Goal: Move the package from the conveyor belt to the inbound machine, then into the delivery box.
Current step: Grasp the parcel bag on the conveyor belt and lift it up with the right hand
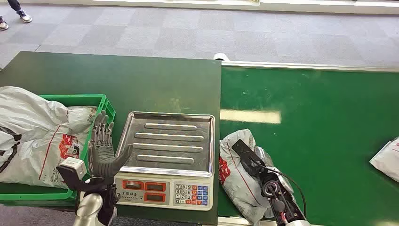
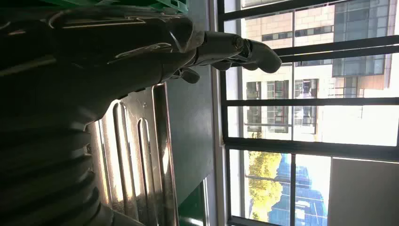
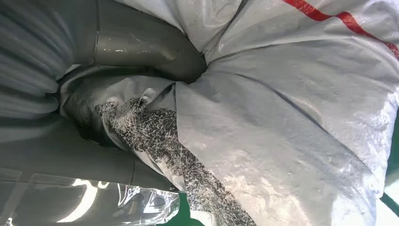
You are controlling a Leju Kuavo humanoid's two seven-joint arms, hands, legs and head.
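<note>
Grey plastic of the package [image 1: 237,172] was seen on the belt [image 1: 320,141] beside the scale [image 1: 170,141]; the right wrist view showed the right hand [image 3: 117,56] gripping it. The left hand [image 1: 102,155] was held spread, empty.

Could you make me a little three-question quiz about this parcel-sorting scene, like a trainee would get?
1. True or false: the ribbed steel scale tray already carries a parcel.
2. Which hand grips the crumpled grey plastic mail bag on the green conveyor belt? A) left hand B) right hand C) neither
3. Fill in: the green plastic crate beside the scale holds ___ mail bags.

Key
1. False; the tray is bare.
2. B; the right hand bunches the bag's plastic in the right wrist view, while the left hand stands spread beside the tray, holding nothing.
3. Grey; how many cannot be told.
</note>
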